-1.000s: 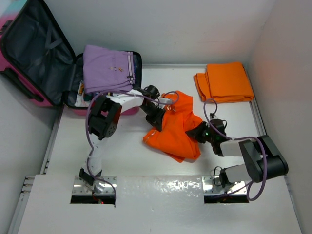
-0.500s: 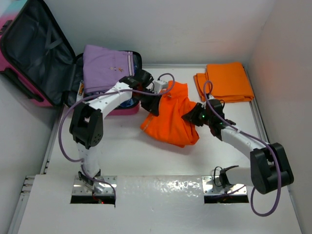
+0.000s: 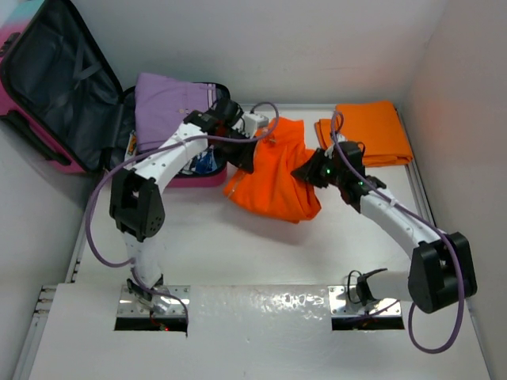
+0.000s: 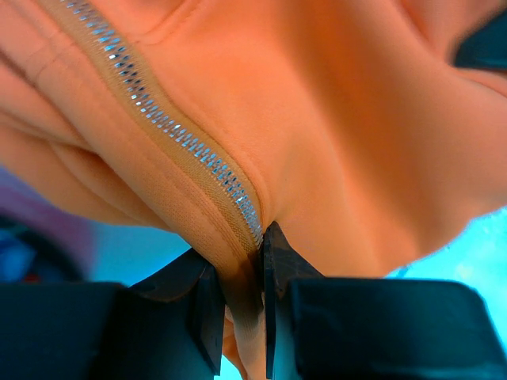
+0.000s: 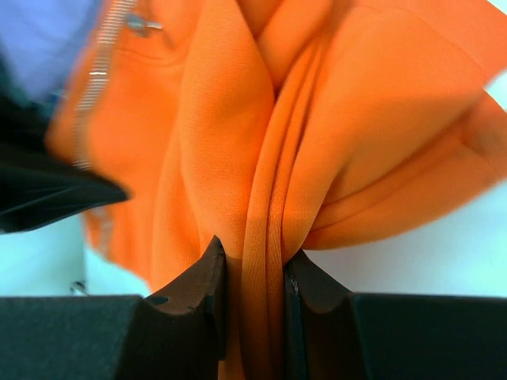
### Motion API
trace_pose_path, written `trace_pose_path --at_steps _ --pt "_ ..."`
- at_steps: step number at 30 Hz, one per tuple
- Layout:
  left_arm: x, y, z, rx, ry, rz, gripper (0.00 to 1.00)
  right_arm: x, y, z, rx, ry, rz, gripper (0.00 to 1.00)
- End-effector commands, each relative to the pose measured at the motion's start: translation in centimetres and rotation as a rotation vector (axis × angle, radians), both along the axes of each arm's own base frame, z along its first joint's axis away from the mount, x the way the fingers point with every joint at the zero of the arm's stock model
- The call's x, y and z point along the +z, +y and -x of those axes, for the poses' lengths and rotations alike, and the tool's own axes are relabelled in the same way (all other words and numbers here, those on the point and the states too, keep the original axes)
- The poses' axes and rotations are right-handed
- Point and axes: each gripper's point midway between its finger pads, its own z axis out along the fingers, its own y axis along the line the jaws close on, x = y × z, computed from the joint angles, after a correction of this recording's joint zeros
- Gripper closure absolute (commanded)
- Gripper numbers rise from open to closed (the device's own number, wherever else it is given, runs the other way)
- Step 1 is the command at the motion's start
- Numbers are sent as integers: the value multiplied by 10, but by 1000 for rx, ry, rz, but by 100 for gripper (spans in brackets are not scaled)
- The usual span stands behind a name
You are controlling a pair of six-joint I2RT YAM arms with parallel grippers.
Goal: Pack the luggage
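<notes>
The luggage [image 3: 55,95] lies open at the back left, its pink shell showing and its dark lining facing up, with a folded purple garment [image 3: 170,111] on its near half. An orange zip-up garment [image 3: 273,178] hangs off the table between both arms, just right of the luggage. My left gripper [image 3: 244,156] is shut on the zipper edge of the orange garment [image 4: 238,158], fabric pinched between its fingers [image 4: 207,305]. On the other side, my right gripper [image 3: 310,174] is shut on a bunched fold of the orange garment [image 5: 261,158].
A folded orange cloth [image 3: 366,133] lies at the back right corner. White walls close in the table at the back and the right. Something blue [image 3: 203,163] shows inside the luggage under the left arm.
Both arms have lifted the orange garment and carried it back and left toward the luggage. The right arm has stretched out from its folded pose.
</notes>
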Motion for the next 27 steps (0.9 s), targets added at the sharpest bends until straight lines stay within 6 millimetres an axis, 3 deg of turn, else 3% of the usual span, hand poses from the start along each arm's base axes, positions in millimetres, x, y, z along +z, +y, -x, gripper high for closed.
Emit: trace_pose_path --at_steps 1,2,5,6,7,8,9,10,11,12,13,14,15,16,17,19,20,23,25,26,27 --pt "101 18 -42 69 -308 103 100 93 31 -27 82 -231 -78 100" --pt "109 25 -45 86 -333 96 100 113 42 -36 98 -264 -91 100" --pt "144 58 -60 180 -442 73 100 142 72 -49 157 -301 -140 100" --pt "157 70 -61 211 -473 72 100 163 88 -66 176 -339 -163 100" --pt "169 95 -72 283 -511 51 100 173 108 -69 218 -351 -182 100" --pt "180 111 -73 326 -537 48 100 212 124 -78 239 -414 -222 100" --pt "189 127 -77 371 -556 46 100 192 144 -95 261 -370 -218 100" --pt "194 160 -85 448 -568 31 100 198 165 -98 295 -375 -239 100" --pt "197 176 -86 484 -572 23 100 167 177 -104 307 -318 -220 100" --pt "205 192 -89 514 -593 14 100 277 183 -100 323 -502 -321 100" --pt "208 218 -92 567 -602 -6 100 212 212 -140 324 -398 -290 100" --pt "208 230 -94 590 -605 -24 100 167 224 -147 313 -288 -278 100" --pt "207 243 -99 619 -606 -42 100 239 233 -160 310 -434 -364 100" --pt "210 260 -102 657 -615 -53 100 199 250 -180 296 -370 -374 100" --pt "205 267 -106 668 -606 -60 100 217 257 -188 272 -400 -470 100" --pt "197 284 -111 701 -586 -79 100 192 270 -198 240 -358 -516 100" --pt "188 289 -113 708 -562 -82 100 169 276 -204 223 -326 -512 100" --pt "167 308 -120 737 -555 -121 100 136 282 -216 152 -322 -469 100" --pt "141 320 -124 759 -531 -188 100 123 278 -231 75 -330 -457 100" --pt "131 326 -134 768 -531 -208 100 126 278 -237 54 -333 -460 95" --pt "120 333 -138 788 -519 -225 100 98 277 -249 9 -313 -427 88"
